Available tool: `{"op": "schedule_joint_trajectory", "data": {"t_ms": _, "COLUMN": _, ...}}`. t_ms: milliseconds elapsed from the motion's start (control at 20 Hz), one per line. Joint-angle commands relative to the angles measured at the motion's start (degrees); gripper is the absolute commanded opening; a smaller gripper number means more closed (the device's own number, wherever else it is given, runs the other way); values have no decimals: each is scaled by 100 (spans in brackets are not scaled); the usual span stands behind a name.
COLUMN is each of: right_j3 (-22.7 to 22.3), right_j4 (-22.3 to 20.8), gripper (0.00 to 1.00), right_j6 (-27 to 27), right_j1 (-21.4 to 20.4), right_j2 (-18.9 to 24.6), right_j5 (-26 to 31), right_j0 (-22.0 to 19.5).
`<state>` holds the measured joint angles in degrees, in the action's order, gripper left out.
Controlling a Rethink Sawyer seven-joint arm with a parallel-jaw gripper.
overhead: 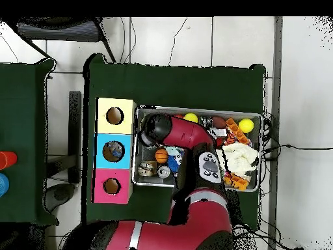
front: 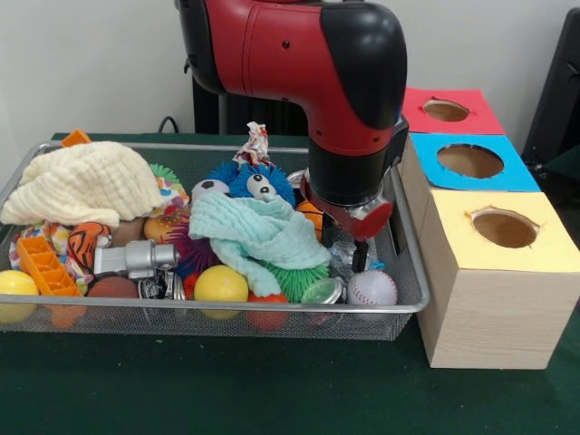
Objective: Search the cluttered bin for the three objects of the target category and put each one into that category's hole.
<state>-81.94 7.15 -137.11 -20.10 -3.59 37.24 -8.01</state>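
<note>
Seemingly no readable writing on the gripper, bin, baseball.

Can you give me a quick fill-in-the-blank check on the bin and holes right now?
1. The wooden box has three holes; the one nearest the camera in the front view is topped ____.
2. The teal cloth lies on a blue toy with googly ____.
3. The gripper hangs just behind a white ____.

Answers: yellow; eyes; baseball
</note>
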Motion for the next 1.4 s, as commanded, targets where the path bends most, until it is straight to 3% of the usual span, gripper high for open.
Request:
{"op": "schedule_joint_trajectory", "data": {"t_ms": 50, "right_j3": -711, "right_j4": 176, "gripper": 100, "right_j6": -714, "right_j1": 292, "right_j2": 490, "right_j5": -886, "right_j0": -126}}
{"op": "schedule_joint_trajectory", "data": {"t_ms": 600, "right_j3": -1845, "right_j4": -267, "gripper": 100, "right_j6": 243, "right_j1": 243, "right_j2": 1579, "right_j5": -2053, "right_j0": -1665}}
{"op": "schedule_joint_trajectory", "data": {"t_ms": 750, "right_j3": -2169, "right_j4": -359, "gripper": 100, "right_j6": 290, "right_j1": 48, "right_j2": 1836, "right_j5": -2052, "right_j0": -2003}}
{"op": "schedule_joint_trajectory", "data": {"t_ms": 950, "right_j3": -2405, "right_j4": -425, "gripper": 100, "right_j6": 482, "right_j1": -127, "right_j2": 2161, "right_j5": -1707, "right_j0": -2438}}
{"op": "schedule_joint_trajectory", "data": {"t_ms": 1200, "right_j3": -2493, "right_j4": -486, "gripper": 100, "right_j6": 1052, "right_j1": -181, "right_j2": 2824, "right_j5": -723, "right_j0": -3325}}
{"op": "schedule_joint_trajectory", "data": {"t_ms": 1400, "right_j3": -2333, "right_j4": -581, "gripper": 100, "right_j6": 1160, "right_j1": -366, "right_j2": 2921, "right_j5": -5, "right_j0": -3575}}
